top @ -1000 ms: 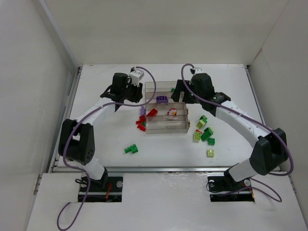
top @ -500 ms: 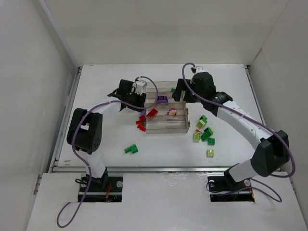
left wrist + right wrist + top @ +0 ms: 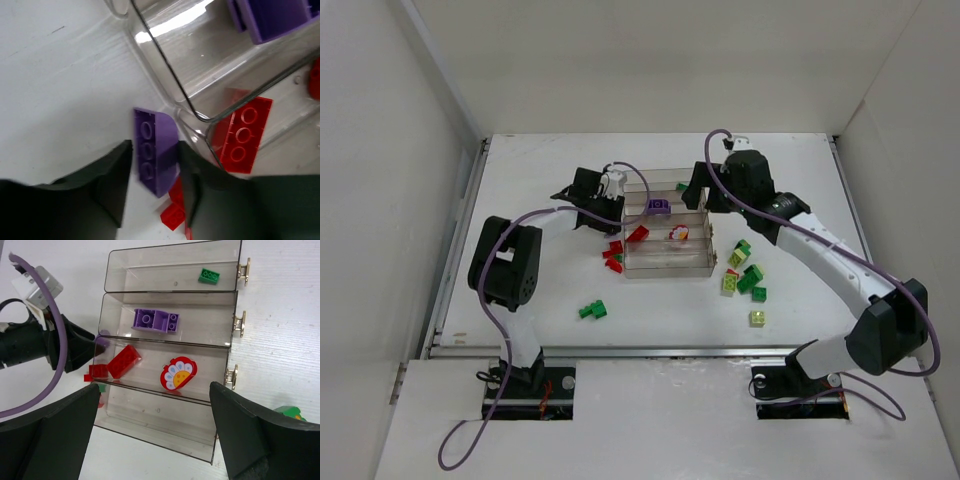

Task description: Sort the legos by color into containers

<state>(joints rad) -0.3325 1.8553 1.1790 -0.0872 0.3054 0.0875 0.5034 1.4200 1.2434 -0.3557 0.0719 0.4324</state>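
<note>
Here, the left gripper [image 3: 155, 150] sits at the left end of the clear tray [image 3: 205, 322], with a purple three-stud brick [image 3: 156, 165] lying between its fingers [image 3: 107, 190]. The dark fingers flank the brick closely on both sides. The blurred wrist view does not show whether they pinch it or stand just clear of it. The brick is outside the tray, just beside the end wall, where the divider separates the second compartment from the third. Its long axis runs along the fingers and roughly alongside that wall, so it lies across the length of the compartments.

The second compartment holds a purple piece [image 3: 155, 320], the far one a green brick [image 3: 209, 276], and the third a red brick [image 3: 124, 361] and a red flower piece [image 3: 178, 373]. By colour the second compartment is the likely target, which lies just over the wall from the fingers. The left arm is much the nearer.

The right gripper [image 3: 155, 390] hangs above the tray with its fingers spread wide and nothing between them. Lime and green bricks [image 3: 742, 272] lie on the counter [image 3: 520, 180] to the right of the tray
</note>
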